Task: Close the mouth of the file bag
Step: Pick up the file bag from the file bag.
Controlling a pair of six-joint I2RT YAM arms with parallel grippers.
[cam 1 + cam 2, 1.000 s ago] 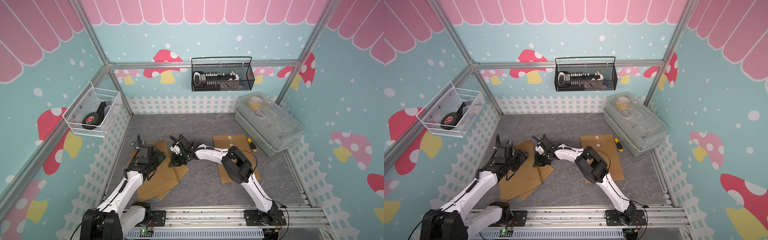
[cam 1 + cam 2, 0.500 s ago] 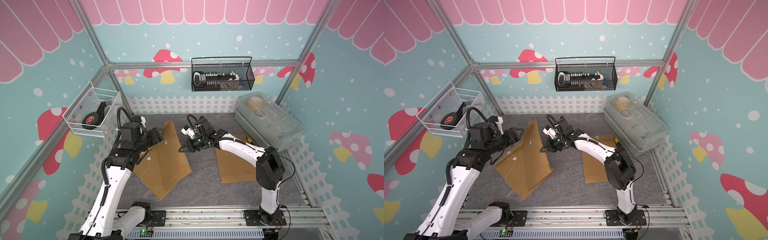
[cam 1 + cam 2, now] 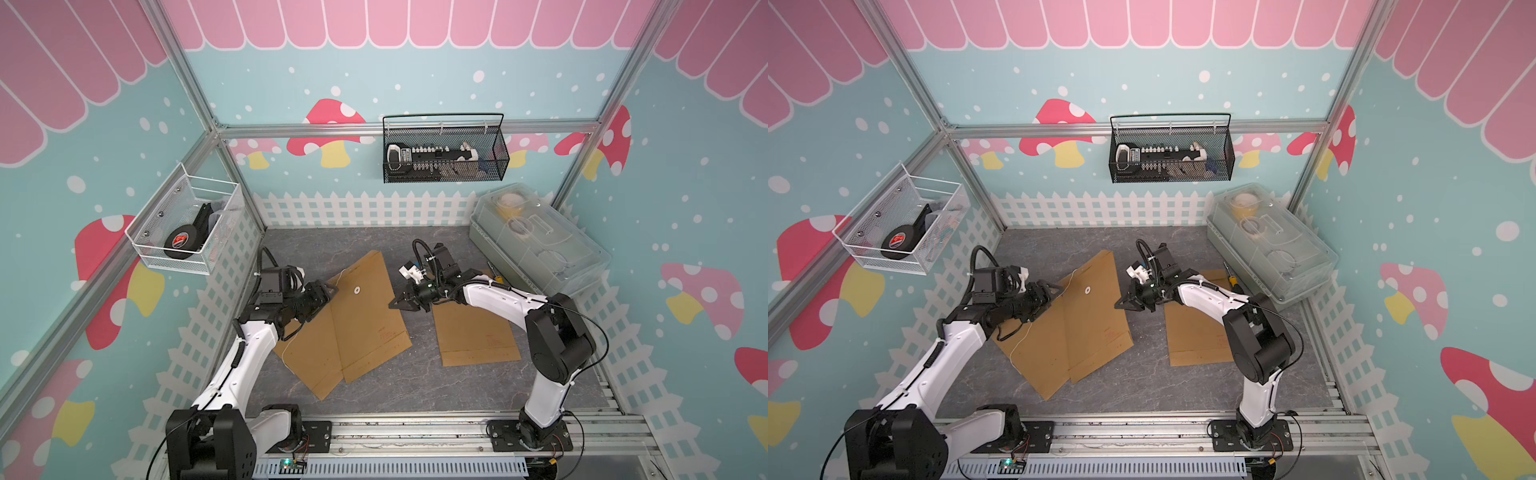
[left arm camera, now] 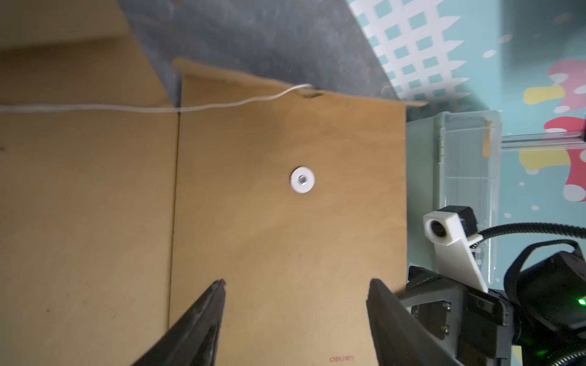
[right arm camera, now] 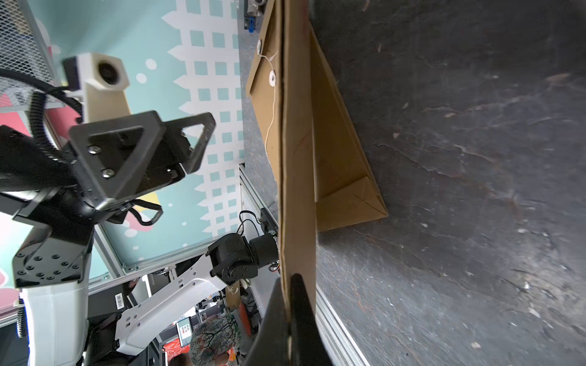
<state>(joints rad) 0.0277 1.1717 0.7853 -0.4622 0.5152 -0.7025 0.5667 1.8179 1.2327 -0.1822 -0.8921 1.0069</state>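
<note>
black wire mesh basket (image 3: 496,156) on back wall, white wire basket (image 3: 158,216) holding black tape roll (image 3: 181,243), clear lidded plastic box (image 3: 540,245) back right.

File bag (image 3: 365,316): kraft brown, small red print | its disc (image 4: 302,179) and string (image 4: 126,109): white | tabletop (image 3: 415,395): dark grey, marbled | walls (image 3: 415,83): teal, white dots, red mushrooms, pink scallops | fence (image 3: 365,208): white | hanging basket (image 3: 490,166): black

The file bag (image 3: 365,316) sat mid-frame, another envelope (image 3: 473,336) to its right; a storage box (image 3: 536,245) stood at the frame's right, farther back.
</note>
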